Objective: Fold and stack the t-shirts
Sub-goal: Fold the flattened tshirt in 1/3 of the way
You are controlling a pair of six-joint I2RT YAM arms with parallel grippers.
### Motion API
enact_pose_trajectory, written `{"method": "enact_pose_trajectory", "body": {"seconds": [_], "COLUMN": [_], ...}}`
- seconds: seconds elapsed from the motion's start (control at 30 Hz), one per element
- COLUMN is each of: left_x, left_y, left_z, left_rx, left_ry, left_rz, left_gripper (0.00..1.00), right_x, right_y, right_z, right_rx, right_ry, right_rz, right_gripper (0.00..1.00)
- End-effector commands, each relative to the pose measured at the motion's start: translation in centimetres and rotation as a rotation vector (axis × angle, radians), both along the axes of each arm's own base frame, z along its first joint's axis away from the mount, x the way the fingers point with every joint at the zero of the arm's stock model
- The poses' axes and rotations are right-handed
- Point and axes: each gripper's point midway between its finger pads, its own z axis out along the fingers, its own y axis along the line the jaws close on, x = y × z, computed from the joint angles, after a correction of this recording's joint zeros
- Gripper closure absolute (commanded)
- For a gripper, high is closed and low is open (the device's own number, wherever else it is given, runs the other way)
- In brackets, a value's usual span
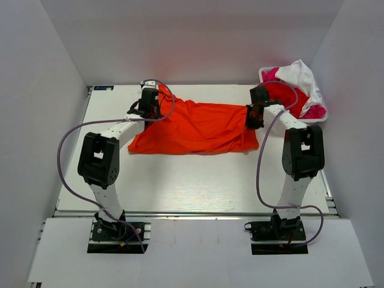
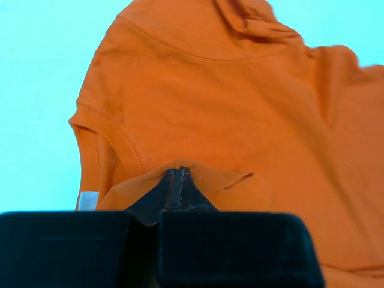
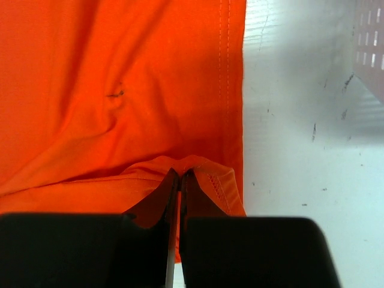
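Orange cloth filled the middle of the overhead view. The orange t-shirt [image 1: 198, 127] lay spread sideways on the far half of the white table [image 1: 192, 180], rumpled at its edges. The left gripper [image 1: 150, 109] sat at its left end and the right gripper [image 1: 254, 117] at its right end. In the far right corner a white basket [image 1: 321, 119] held a red shirt [image 1: 282, 93], a pink shirt [image 1: 315, 111] and a white shirt [image 1: 300, 75], heaped above the rim. Pale grey walls [image 1: 60, 60] enclosed the table on three sides.

From the left wrist, the fingers were pressed together on a small raised fold of the orange fabric beside a stitched sleeve seam [image 2: 117, 135]. A white tag [image 2: 87, 200] showed at the garment's edge, and the surface behind looked pale blue.

From the right wrist, the fingers pinched a fold near the double-stitched hem [image 3: 223, 72]. A small dark mark [image 3: 116, 93] sat on the cloth. The bare table to the right was speckled, with a perforated corner of the basket at the frame's top right.
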Motion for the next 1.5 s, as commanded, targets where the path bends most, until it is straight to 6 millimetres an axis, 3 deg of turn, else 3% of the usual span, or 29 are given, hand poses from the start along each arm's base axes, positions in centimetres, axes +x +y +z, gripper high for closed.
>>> {"method": "enact_pose_trajectory", "body": {"seconds": [0.0, 0.2, 0.37, 0.43, 0.47, 0.5, 0.53, 0.57, 0.7, 0.73, 0.77, 0.8, 1.0, 1.07, 1.13, 1.17, 1.23, 1.3, 1.4, 1.43, 1.47], "left_x": [1.5, 1.0, 0.1, -1.1, -1.9, -2.3, -2.7, -3.5, -3.5, -3.2, -2.5, -1.9, 0.2, 0.7, 1.3, 1.7, 2.2, 2.7, 3.5, 4.2, 4.4], "left_y": [1.7, 3.8, 3.8, 4.1, 4.3, 4.4, 4.5, 4.7, 4.8, 4.7, 4.5, 4.1, 3.2, 3.2, 4.3, 4.3, 4.7, 4.6, 4.9, 4.6, 4.4], "left_z": [2.5, 2.0, 4.0, 4.8, 4.1, 5.9, 6.3, 5.5, 7.1, 6.5, 7.3, 5.8, 3.2, 1.5, 0.8, 0.9, -0.1, 1.2, 3.0, 4.6, 5.2], "left_rx": [-0.025, -0.056, -0.112, -0.132, -0.137, -0.16, -0.169, -0.169, -0.183, -0.167, -0.17, -0.159, -0.141, -0.125, -0.109, -0.111, -0.111, -0.127, -0.145, -0.149, -0.142], "left_ry": [-0.084, -0.117, -0.188, -0.217, -0.211, -0.266, -0.289, -0.288, -0.347, -0.326, -0.335, -0.291, -0.239, -0.21, -0.201, -0.194, -0.17, -0.183, -0.228, -0.257, -0.259], "left_rz": [0.128, 0.208, 0.208, 0.212, 0.216, 0.214, 0.214, 0.214, 0.207, 0.204, 0.203, 0.194, 0.174, 0.183, 0.238, 0.254, 0.282, 0.287, 0.295, 0.277, 0.262], "left_gripper": [1.0, 1.0, 1.0, 1.0, 1.0, 1.0, 1.0, 1.0, 1.0, 1.0, 1.0, 1.0, 1.0, 1.0, 1.0, 0.99, 0.9, 0.02, 0.01, 0.01, 0.01], "right_x": [1.9, 1.5, 1.1, 0.7, 0.1, 0.0, 0.0, -0.6, -0.3, -0.1, 0.1, 0.5, 1.7, 2.5, 3.2, 3.5, 3.7, 3.6, 3.2, 2.7, 2.4], "right_y": [-0.3, -1.5, -1.8, -1.8, -1.9, -1.9, -1.8, -1.8, -1.5, -1.6, -1.5, -1.4, -1.2, -1.4, -1.4, -1.1, -0.8, 0.0, 0.1, 0.1, 0.2], "right_z": [0.8, 0.2, 1.3, 2.3, 2.0, 2.9, 3.1, 2.6, 3.3, 3.4, 3.1, 3.4, 1.6, 1.4, 1.0, 1.4, 1.5, 2.2, 3.1, 3.5, 4.0], "right_rx": [0.004, -0.012, -0.005, -0.006, -0.003, 0.007, 0.009, 0.005, 0.012, 0.015, 0.015, 0.019, 0.017, 0.009, 0.009, 0.017, 0.023, 0.048, 0.048, 0.049, 0.05], "right_ry": [-0.05, -0.044, -0.08, -0.101, -0.089, -0.114, -0.127, -0.114, -0.141, -0.145, -0.139, -0.147, -0.109, -0.122, -0.135, -0.147, -0.148, -0.16, -0.177, -0.182, -0.193], "right_rz": [-0.001, -0.054, -0.044, -0.029, -0.027, -0.025, -0.02, -0.014, 0.009, 0.005, 0.009, 0.018, 0.008, -0.006, 0.005, 0.014, 0.048, 0.086, 0.118, 0.127, 0.142], "right_gripper": [1.0, 1.0, 1.0, 1.0, 1.0, 1.0, 1.0, 1.0, 1.0, 1.0, 1.0, 1.0, 1.0, 0.99, 0.82, 0.82, 0.67, 0.6, 0.34, 0.15, 0.1]}}
